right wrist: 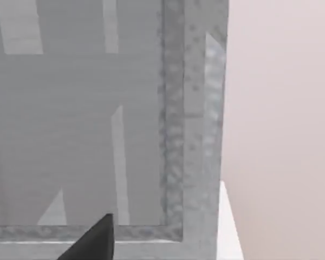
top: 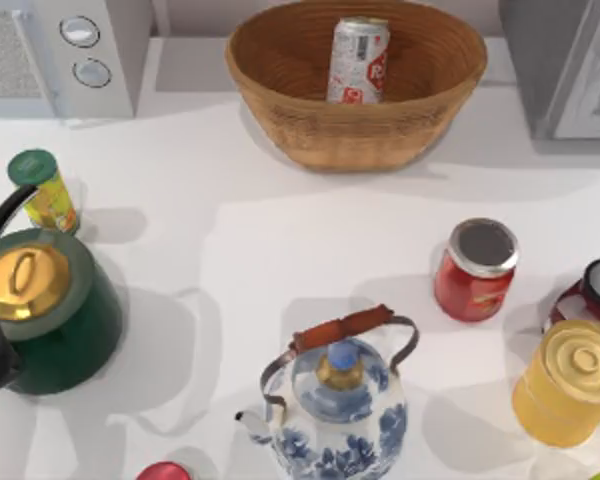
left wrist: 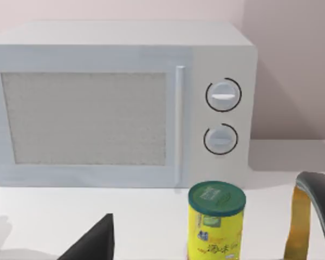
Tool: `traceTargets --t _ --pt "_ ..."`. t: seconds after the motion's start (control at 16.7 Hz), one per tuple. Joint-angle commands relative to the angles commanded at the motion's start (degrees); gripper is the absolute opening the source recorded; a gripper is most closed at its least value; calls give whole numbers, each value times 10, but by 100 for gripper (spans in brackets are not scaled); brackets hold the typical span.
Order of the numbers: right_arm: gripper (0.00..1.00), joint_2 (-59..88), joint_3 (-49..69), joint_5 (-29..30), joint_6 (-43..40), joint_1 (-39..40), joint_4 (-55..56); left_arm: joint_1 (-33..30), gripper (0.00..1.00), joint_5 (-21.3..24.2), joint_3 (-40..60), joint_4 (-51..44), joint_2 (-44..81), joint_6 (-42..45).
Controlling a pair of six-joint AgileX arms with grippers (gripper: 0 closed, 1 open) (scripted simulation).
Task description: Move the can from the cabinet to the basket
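You have the can (top: 358,60) standing in the basket (top: 280,75) at the worktop's (top: 230,250) back centre. The microwave (top: 100,50) sits back left, the cabinet (top: 565,65) back right. 2 kettles (top: 50,310) (top: 335,400) stand in front, 1 left, 1 centre.

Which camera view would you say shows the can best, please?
The top view: the can stands inside the basket, its metal top and red lettering plain. The left wrist view looks at the microwave and a yellow canister; the right wrist view faces the cabinet. Neither adds anything on the can.
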Motion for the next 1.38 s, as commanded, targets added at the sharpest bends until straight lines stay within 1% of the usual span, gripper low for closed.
traceTargets --t 0.18,0.6,0.78,0.9,1.02,1.38 --pt "100 -13 123 -6 0 -5 -143 0 100 0 0 0 0 0" --pt "100 -64 436 -11 1 -6 -517 0 100 0 0 0 0 0" --pt "100 -88 544 -8 0 -2 -643 0 100 0 0 0 0 0" --pt "100 -101 596 -6 0 0 -700 0 100 0 0 0 0 0" --pt "100 -110 627 -4 0 2 -733 0 100 0 0 0 0 0" --pt "100 -111 636 -4 0 0 -740 0 100 0 0 0 0 0"
